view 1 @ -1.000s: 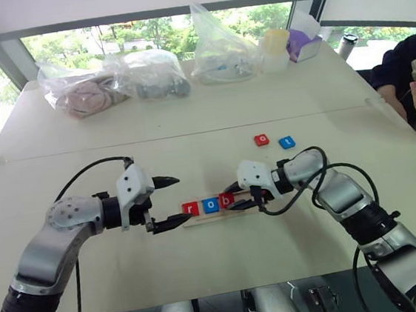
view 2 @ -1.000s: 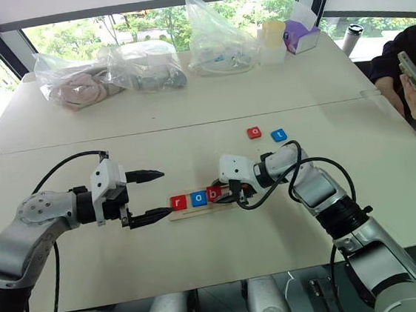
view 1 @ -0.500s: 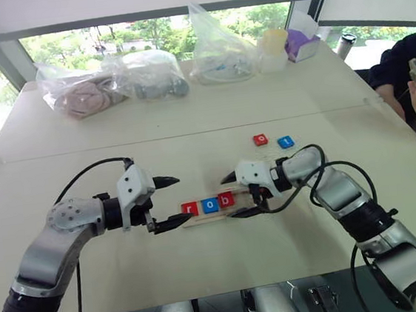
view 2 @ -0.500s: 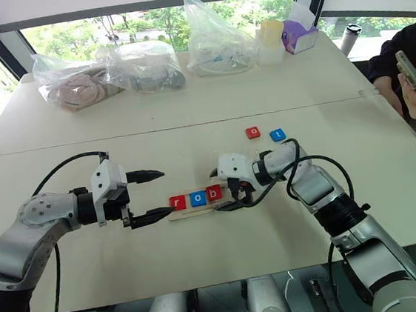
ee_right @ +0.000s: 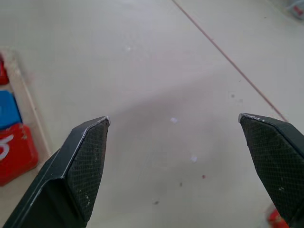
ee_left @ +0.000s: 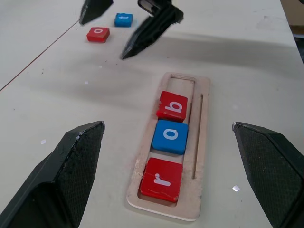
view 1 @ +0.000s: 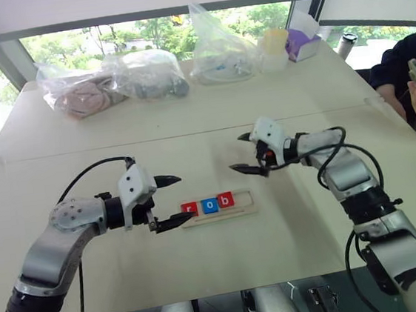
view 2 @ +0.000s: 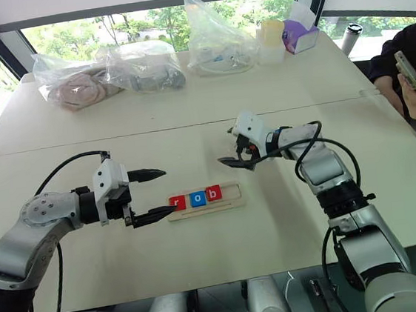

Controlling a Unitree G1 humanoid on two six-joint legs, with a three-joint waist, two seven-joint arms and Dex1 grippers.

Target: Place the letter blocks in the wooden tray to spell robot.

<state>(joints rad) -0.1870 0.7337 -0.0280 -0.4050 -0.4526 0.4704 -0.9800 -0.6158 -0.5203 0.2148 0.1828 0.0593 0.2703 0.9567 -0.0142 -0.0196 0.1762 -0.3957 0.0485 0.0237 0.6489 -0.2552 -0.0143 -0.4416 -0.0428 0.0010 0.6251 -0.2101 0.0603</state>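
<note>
- You see the wooden tray (view 1: 219, 206) on the table (view 1: 190, 128), at the centre of the head view.
- Three letter blocks lie inside it in a row: a red one (view 1: 190, 209) reading "r", a blue one (view 1: 210, 205) reading "o", a red one (view 1: 227, 199) reading "b". The part of the tray at 3 o'clock of "b" is free.
- In the left wrist view, a red block (ee_left: 98, 34) with "o" and a blue block (ee_left: 123, 19) lie on the table, apart from the tray; you cannot read the blue one's letter.
- The left gripper (view 1: 174, 200) is released, fingers wide apart, just at 9 o'clock of the tray, grasping nothing.
- The right gripper (view 1: 244, 152) is also released and empty, above the table at 1 o'clock of the tray.
- Clear plastic bags (view 1: 147, 73) lie at 12 o'clock; no label is readable.
</note>
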